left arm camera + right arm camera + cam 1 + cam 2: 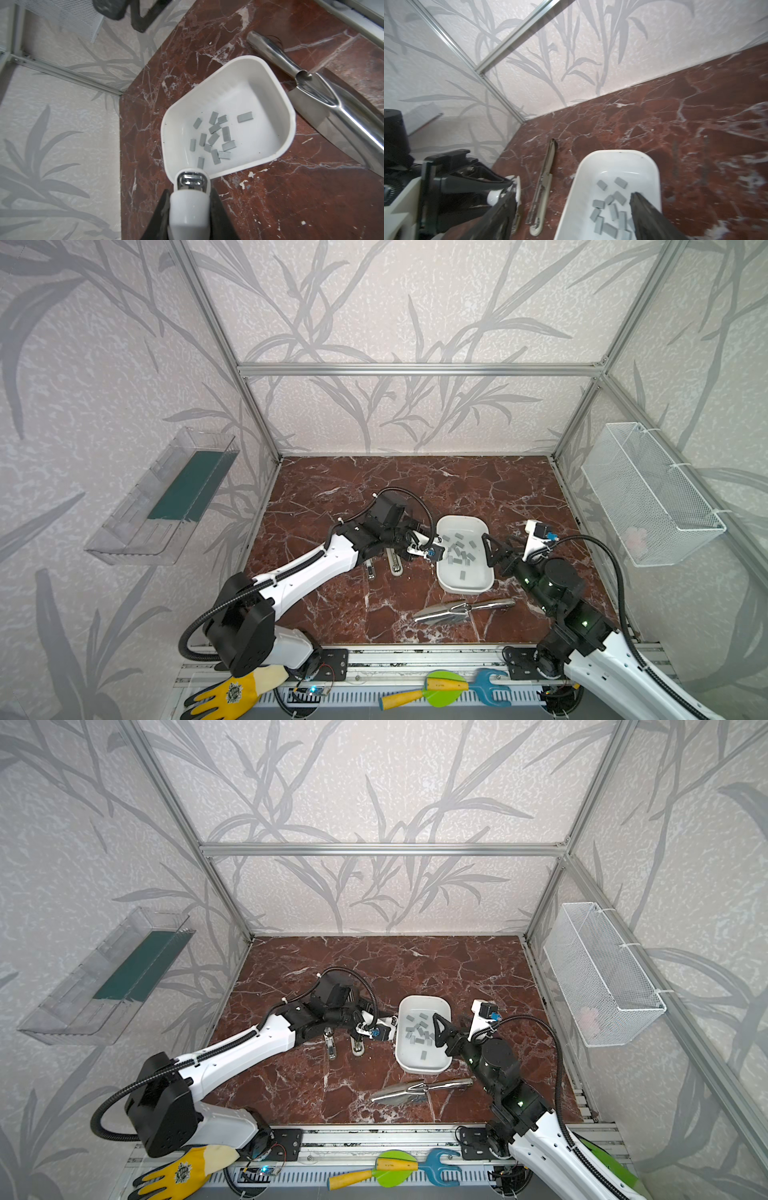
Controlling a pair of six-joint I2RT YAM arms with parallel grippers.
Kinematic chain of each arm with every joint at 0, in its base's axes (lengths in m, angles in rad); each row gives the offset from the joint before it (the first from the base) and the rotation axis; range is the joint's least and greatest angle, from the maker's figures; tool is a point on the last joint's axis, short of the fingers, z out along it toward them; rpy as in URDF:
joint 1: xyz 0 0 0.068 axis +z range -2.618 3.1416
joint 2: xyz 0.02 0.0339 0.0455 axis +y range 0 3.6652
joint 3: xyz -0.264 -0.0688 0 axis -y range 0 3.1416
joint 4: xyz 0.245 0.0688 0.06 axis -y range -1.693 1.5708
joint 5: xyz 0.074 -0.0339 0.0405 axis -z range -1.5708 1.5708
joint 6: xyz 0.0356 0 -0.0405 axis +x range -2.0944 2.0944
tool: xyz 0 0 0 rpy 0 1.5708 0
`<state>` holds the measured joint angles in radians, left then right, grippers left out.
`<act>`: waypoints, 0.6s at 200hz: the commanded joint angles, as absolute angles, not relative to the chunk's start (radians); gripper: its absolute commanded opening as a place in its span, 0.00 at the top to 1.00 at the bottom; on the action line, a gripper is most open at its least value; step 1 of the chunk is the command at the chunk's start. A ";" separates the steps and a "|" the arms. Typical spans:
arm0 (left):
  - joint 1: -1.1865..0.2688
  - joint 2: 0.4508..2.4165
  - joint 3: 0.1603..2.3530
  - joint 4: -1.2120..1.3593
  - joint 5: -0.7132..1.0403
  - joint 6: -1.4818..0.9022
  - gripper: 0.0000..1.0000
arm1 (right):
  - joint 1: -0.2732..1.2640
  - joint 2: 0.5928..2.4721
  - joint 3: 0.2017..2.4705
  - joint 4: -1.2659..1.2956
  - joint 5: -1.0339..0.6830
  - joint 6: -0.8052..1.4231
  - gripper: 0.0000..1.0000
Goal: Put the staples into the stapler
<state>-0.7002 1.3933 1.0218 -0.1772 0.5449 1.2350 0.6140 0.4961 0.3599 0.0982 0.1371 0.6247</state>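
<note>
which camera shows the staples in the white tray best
The left wrist view: the staples lie close, sharp and unobstructed in the tray. Both top views show them tiny; the right wrist view crops some and a finger hides others.

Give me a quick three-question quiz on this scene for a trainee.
1. True or false: the staples lie loose in the white tray.
2. The left gripper is shut on: A) a staple strip, B) the stapler's white part, C) the tray's rim.
3. Fill in: the right gripper, at the tray, has its jaws ____.
Key: 1 true; 2 B; 3 open.
</note>
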 commanded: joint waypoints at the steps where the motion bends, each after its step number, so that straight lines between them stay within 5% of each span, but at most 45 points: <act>1: -0.694 1.339 1.000 -0.104 0.495 1.171 1.00 | 0.609 0.611 0.408 0.255 -0.024 0.786 0.14; 44: -0.694 1.276 0.928 -0.045 0.473 1.176 1.00 | 0.603 0.836 0.342 0.554 -0.182 0.944 0.22; 84: -0.690 1.293 0.963 -0.103 0.501 1.169 1.00 | 0.579 0.934 0.492 0.424 -0.372 0.879 0.35; 120: -0.688 1.294 0.963 -0.104 0.479 1.167 1.00 | 0.579 0.969 0.475 0.482 -0.376 0.902 0.40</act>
